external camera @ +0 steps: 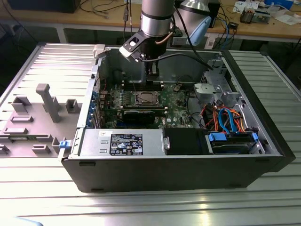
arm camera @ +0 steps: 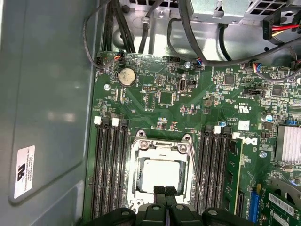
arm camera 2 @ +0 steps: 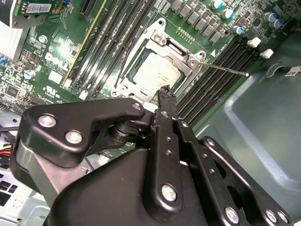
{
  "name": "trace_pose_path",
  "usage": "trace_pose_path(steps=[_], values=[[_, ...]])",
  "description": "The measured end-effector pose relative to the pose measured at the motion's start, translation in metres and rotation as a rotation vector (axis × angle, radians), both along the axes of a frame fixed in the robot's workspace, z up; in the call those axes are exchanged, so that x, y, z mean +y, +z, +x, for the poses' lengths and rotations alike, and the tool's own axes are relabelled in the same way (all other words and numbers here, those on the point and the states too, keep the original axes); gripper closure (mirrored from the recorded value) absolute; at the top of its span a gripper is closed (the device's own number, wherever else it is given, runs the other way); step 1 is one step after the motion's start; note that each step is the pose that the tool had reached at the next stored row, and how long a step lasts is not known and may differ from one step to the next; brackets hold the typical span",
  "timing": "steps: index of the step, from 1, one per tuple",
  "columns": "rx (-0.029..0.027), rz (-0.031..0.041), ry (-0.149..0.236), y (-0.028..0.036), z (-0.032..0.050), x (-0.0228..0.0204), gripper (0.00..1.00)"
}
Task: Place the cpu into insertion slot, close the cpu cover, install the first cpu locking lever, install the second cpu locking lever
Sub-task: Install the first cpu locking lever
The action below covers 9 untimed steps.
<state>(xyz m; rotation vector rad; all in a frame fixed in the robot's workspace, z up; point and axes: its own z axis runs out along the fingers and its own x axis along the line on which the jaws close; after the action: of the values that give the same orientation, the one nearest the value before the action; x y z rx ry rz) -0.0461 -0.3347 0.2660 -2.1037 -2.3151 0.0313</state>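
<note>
On the ribbed metal bench (external camera: 47, 202), the open case (external camera: 141, 174) shows the cpu (arm camera: 160, 175) in the insertion slot (arm camera: 135, 162), with the cpu cover (arm camera: 160, 142) down. My hand (arm camera: 164, 192) hovers above the slot's edge, pinched shut and empty. I expect it could slip off the thin lever (arm camera 2: 228, 70).

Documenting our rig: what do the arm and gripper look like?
The arm is a silvery-grey tube with a black band, a pale blue joint cap and black cables beside it. The gripper is black linked bars with silver screws.
</note>
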Motion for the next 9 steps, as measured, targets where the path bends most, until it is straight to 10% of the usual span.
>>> trace_pose_path(steps=[9], values=[[0.0,-0.0001,0.214,-0.0001,0.0,0.0,0.89]])
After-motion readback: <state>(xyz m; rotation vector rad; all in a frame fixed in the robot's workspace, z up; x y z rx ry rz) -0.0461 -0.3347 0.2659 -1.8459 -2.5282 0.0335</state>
